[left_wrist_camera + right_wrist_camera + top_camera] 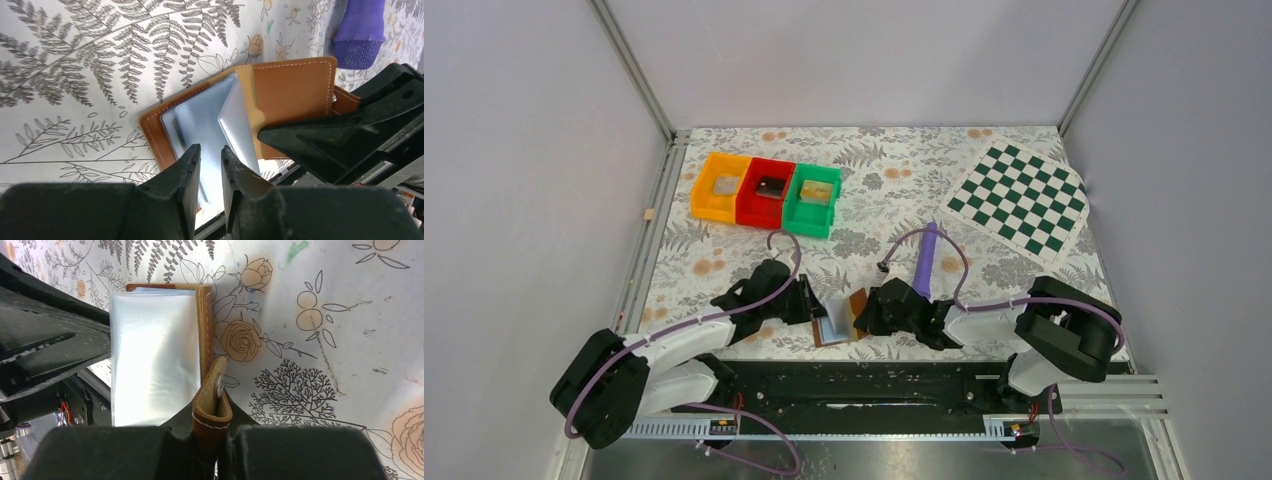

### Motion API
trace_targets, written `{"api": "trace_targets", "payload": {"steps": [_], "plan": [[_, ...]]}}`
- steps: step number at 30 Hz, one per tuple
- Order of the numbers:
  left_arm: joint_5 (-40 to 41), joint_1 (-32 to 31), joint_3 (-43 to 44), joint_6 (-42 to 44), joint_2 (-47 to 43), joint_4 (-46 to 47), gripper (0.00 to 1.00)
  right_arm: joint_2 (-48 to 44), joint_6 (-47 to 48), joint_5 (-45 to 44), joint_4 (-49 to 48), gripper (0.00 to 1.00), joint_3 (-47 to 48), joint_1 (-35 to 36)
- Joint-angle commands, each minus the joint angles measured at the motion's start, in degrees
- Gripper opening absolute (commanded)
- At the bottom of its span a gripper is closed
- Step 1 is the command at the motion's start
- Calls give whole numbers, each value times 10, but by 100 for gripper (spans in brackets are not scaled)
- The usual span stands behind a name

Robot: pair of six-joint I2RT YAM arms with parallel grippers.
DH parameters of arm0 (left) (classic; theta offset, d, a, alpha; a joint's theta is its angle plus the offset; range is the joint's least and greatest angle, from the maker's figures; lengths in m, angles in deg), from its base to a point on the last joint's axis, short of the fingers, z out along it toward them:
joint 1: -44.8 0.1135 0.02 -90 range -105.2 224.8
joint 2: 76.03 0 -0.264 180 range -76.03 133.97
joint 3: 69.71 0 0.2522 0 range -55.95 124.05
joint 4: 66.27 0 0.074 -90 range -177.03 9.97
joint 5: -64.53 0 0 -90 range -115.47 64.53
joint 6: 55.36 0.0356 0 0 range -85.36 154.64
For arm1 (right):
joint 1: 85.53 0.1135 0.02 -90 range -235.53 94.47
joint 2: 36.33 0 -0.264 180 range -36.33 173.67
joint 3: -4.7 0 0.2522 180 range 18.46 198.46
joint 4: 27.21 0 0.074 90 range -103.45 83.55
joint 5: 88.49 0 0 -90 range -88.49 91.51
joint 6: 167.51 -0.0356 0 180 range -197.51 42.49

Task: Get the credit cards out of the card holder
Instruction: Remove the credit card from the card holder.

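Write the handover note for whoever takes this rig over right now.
Left gripper: part open at a pale inner panel of the card holder.
Right gripper: closed on the holder's brown strap.
Card holder: lies open on the table near its front edge, between the two grippers.
Done: holder opened and gripped by the right gripper.
Left: no card shows outside the holder; pull the cards out and set them down.
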Motion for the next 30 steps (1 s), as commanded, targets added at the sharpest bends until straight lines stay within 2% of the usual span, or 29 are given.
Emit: {"api": "trace_targets", "payload": {"steps": [1,6,11,13,21,27,30], "plan": [[57,-2,12,6,-42,-30,21,24,-22,2,-48,0,-21,-1],[82,-4,9,12,-78,-66,15,38,-32,7,-69,0,-30,-4],[73,-4,10,12,-59,-60,8,38,-34,10,-72,0,-28,-5],[75,-4,11,13,-51,-65,9,38,-34,9,-72,0,-30,-6],[94,-3,10,18,-51,-88,22,43,-38,13,-84,0,-37,-10],[83,-4,15,24,-30,-77,22,46,-38,17,-86,0,-34,-10],[90,-5,19,24,-24,-85,18,45,-38,18,-85,0,-32,-10]]}}
